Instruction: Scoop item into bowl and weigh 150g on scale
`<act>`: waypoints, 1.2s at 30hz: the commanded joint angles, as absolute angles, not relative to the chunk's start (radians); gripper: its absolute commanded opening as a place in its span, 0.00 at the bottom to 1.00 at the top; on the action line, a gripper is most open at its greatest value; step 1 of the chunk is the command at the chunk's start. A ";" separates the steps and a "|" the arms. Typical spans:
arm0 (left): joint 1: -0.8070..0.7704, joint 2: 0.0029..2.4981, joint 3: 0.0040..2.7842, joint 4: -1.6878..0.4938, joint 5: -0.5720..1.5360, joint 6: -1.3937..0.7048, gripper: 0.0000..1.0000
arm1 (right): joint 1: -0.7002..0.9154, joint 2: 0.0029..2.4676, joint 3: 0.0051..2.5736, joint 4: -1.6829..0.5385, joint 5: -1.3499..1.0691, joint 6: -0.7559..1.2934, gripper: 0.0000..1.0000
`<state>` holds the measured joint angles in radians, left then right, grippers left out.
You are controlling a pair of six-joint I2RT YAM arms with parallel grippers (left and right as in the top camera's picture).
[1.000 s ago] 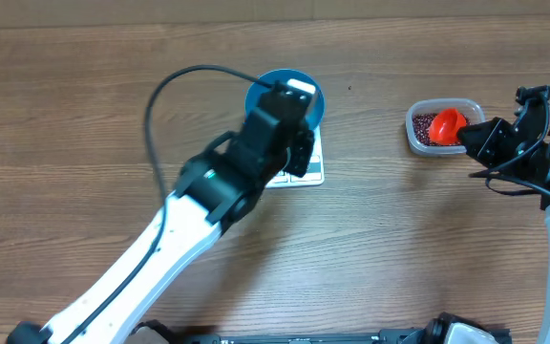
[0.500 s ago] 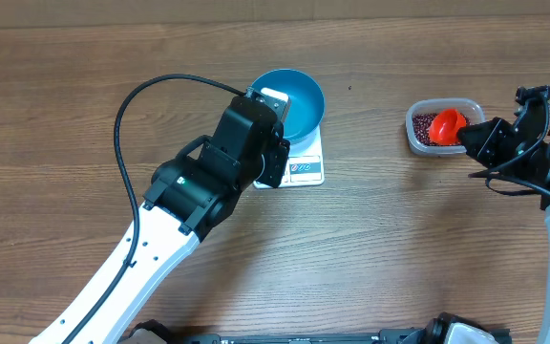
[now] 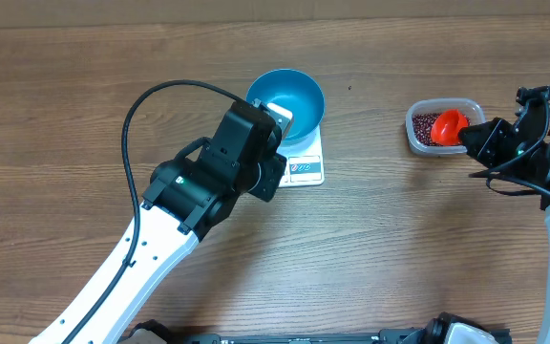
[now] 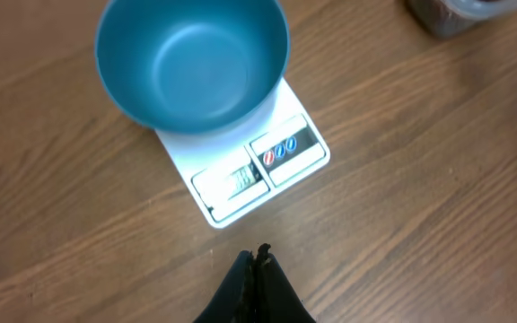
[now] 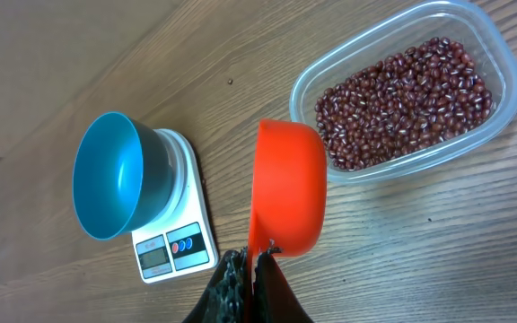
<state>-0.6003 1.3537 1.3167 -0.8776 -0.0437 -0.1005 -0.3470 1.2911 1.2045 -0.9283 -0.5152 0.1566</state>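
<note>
The blue bowl (image 3: 289, 103) stands empty on the white scale (image 3: 306, 168); the left wrist view shows the bowl (image 4: 191, 63) and the scale (image 4: 258, 170) from close by. My left gripper (image 4: 255, 256) is shut on nothing, hovering over bare wood just in front of the scale's display edge. The dark red beans (image 5: 402, 99) fill a clear container (image 3: 433, 107) at the right. My right gripper (image 5: 257, 256) is shut on the handle of a red scoop (image 5: 287, 188), which hangs tilted at the container's near end. The scoop (image 3: 447, 125) overlaps the container from above.
The left arm's body (image 3: 222, 177) and its looping black cable (image 3: 146, 100) cover the table left of the scale. The right arm (image 3: 533, 158) sits at the right edge. Bare wood lies between the scale and the container.
The left arm has drawn back from over the bowl toward the front left, uncovering the bowl and scale. The right arm and scoop have not moved.
</note>
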 commanded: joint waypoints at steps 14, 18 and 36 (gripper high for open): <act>-0.595 1.397 1.310 -0.900 -0.026 -0.292 0.04 | -0.350 1.274 1.224 -0.928 -0.505 0.151 0.04; -0.595 1.420 1.310 -0.896 -0.027 -0.292 0.07 | -0.350 1.274 1.224 -0.923 -0.505 0.151 0.04; -0.595 1.435 1.310 -0.895 -0.026 -0.292 1.00 | -0.350 1.274 1.224 -0.923 -0.505 0.147 0.04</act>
